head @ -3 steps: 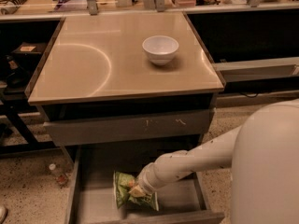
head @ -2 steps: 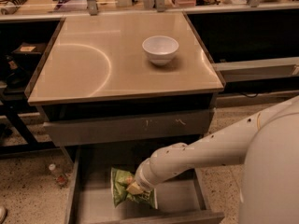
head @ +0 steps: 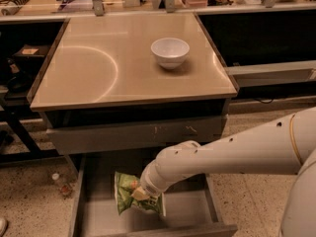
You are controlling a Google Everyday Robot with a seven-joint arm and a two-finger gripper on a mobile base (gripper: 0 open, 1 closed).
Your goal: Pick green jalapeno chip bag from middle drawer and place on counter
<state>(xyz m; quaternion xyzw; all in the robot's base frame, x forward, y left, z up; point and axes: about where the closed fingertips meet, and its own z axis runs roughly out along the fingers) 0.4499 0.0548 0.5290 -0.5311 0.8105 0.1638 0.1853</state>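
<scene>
Below the counter (head: 98,68), the middle drawer (head: 98,221) stands pulled out, with the green jalapeno chip bag (head: 126,197) inside it, left of centre over the grey floor. From the right, the white arm (head: 222,154) reaches down, and its gripper (head: 140,194) meets the bag's upper face; it is closed and holds the bag. A white bowl (head: 170,52) sits on the counter

I noted warm, dim light: a curved glare arc lay on the table (head: 89,38), and the hand (head: 140,194) sat in the shadowed middle drawer (head: 190,214), gripping the green jalapeno chip bag (head: 126,186).
</scene>
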